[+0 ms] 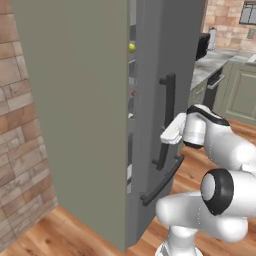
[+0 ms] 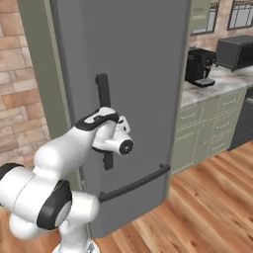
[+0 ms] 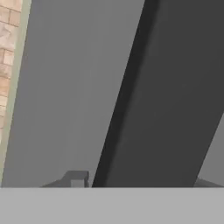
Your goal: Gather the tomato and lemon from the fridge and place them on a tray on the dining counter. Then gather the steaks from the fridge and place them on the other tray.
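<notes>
**Gripper clamped on the fridge door handle**

The fridge (image 2: 123, 99) stands against the brick wall, its upper door slightly ajar: in the left base view a narrow gap shows along the door's edge, and through it the lemon (image 1: 132, 47) sits high up inside, with a speck of red lower down the gap that may be the tomato or a steak, too small to tell. The vertical door handle (image 2: 104, 99) is a dark, rigid bar fixed to the door face, above the slanted drawer handle (image 2: 133, 184).

The door will likely feel heavy and stiff, swinging only about its hinge, so the pull should follow an arc rather than a straight line. The bar is smooth and could slip through the pads if tugged at an angle; taking it across its width, near mid-height, looks soundest.

The gripper (image 3: 131, 186) is closed narrow around that bar. In the hand view the dark handle runs right between the fingertips (image 3: 76, 179), one showing to its left. The right base view shows the hand pressed against the handle's lower half. The produce is not yet reached.
</notes>
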